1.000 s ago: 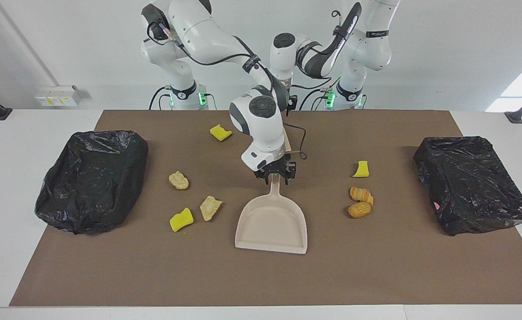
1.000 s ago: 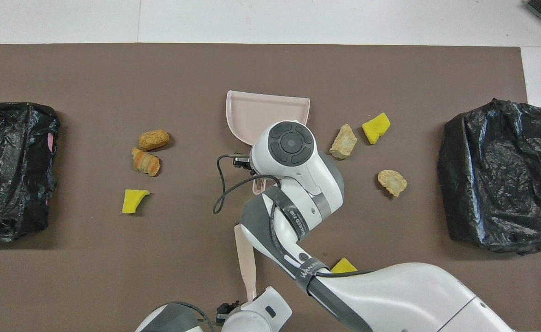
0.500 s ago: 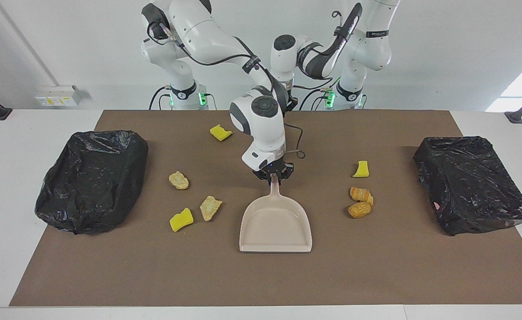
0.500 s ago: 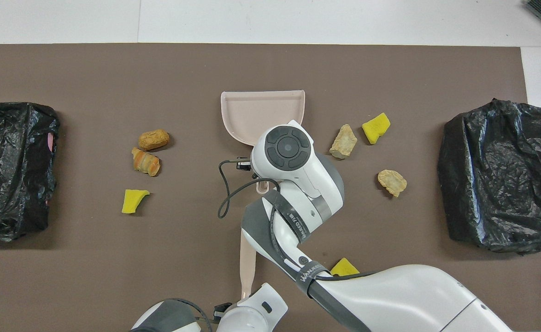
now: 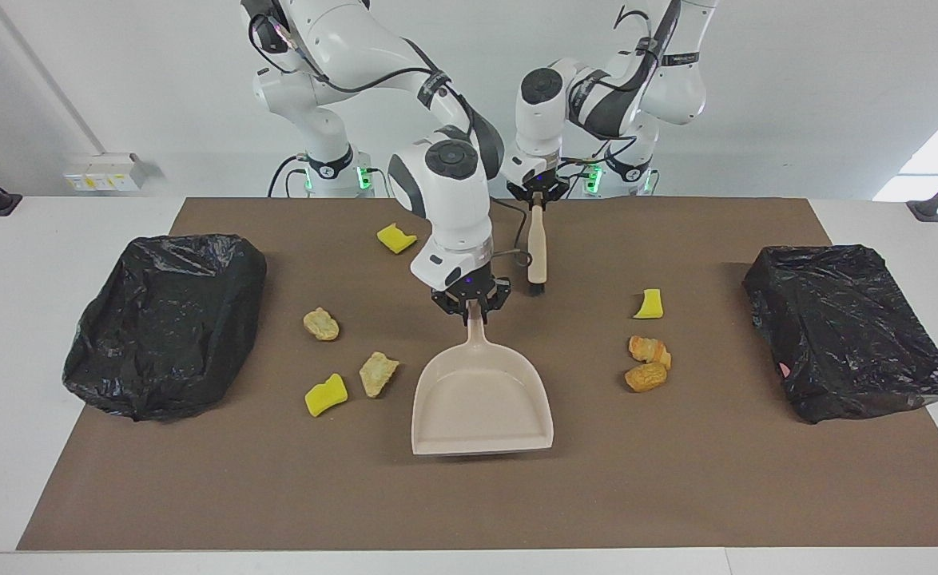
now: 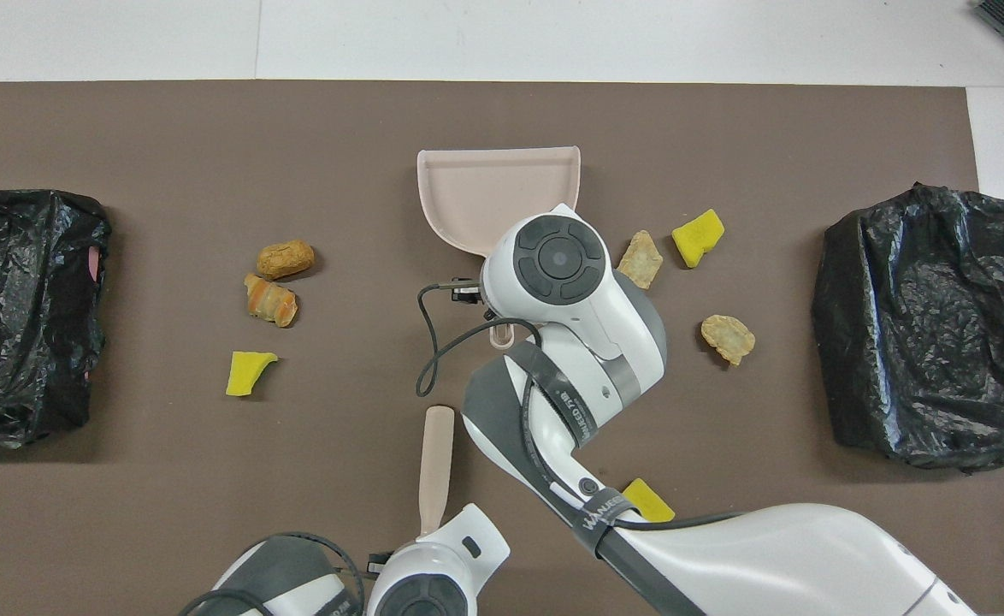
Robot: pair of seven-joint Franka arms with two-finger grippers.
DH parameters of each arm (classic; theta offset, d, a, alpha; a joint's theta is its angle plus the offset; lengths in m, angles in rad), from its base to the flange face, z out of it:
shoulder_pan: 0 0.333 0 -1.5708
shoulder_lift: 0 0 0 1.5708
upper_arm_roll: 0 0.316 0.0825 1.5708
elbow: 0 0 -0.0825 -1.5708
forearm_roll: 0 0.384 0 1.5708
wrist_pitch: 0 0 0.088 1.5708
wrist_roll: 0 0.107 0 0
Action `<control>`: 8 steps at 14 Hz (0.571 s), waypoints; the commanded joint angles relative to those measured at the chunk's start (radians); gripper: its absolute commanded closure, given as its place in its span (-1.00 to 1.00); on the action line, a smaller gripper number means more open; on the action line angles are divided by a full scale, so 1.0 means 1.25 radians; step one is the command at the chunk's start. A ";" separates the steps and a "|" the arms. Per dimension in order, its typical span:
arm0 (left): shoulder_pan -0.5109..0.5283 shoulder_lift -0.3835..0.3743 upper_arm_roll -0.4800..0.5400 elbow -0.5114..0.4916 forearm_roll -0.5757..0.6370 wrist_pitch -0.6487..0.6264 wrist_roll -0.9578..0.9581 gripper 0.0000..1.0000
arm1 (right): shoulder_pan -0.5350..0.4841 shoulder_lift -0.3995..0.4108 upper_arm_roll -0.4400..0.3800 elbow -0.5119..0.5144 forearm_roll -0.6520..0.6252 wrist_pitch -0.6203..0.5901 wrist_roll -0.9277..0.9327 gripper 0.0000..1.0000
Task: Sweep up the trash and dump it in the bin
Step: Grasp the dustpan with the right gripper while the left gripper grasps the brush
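Observation:
My right gripper (image 5: 470,308) is shut on the handle of the beige dustpan (image 5: 481,399), whose pan is held just above the middle of the mat with its mouth pointing away from the robots. My left gripper (image 5: 538,201) is shut on the beige brush (image 5: 536,243), which points away from the robots with its bristles just above the mat. The trash lies on both sides of the dustpan. Toward the right arm's end are yellow pieces (image 5: 396,237) (image 5: 326,394) and tan lumps (image 5: 321,323) (image 5: 378,374). Toward the left arm's end are a yellow piece (image 5: 649,304) and orange-brown lumps (image 5: 649,349) (image 5: 645,377).
Two bins lined with black bags stand at the ends of the brown mat, one (image 5: 165,319) at the right arm's end and one (image 5: 848,327) at the left arm's. In the overhead view the right arm's wrist (image 6: 558,261) covers the dustpan's handle.
Both grippers have shut. The left one has raised the brush off the mat and holds it pointing away from the robots. The right one has taken the dustpan's handle and shifted the pan slightly toward the right arm's end.

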State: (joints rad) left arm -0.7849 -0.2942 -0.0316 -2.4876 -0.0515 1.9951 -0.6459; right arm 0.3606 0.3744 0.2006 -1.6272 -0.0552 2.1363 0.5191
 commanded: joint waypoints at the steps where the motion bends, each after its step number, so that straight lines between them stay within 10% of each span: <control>1: 0.100 -0.098 -0.005 0.004 -0.004 -0.086 0.026 1.00 | -0.026 -0.036 0.008 -0.010 0.017 -0.053 -0.093 1.00; 8: 0.437 -0.112 0.004 0.081 -0.004 -0.216 0.093 1.00 | -0.067 -0.069 0.006 -0.016 0.018 -0.274 -0.687 1.00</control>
State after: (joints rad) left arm -0.3424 -0.4445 -0.0144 -2.3977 -0.0507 1.7423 -0.5347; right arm 0.3088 0.3190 0.2005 -1.6272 -0.0493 1.8467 -0.1519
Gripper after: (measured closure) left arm 0.736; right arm 0.687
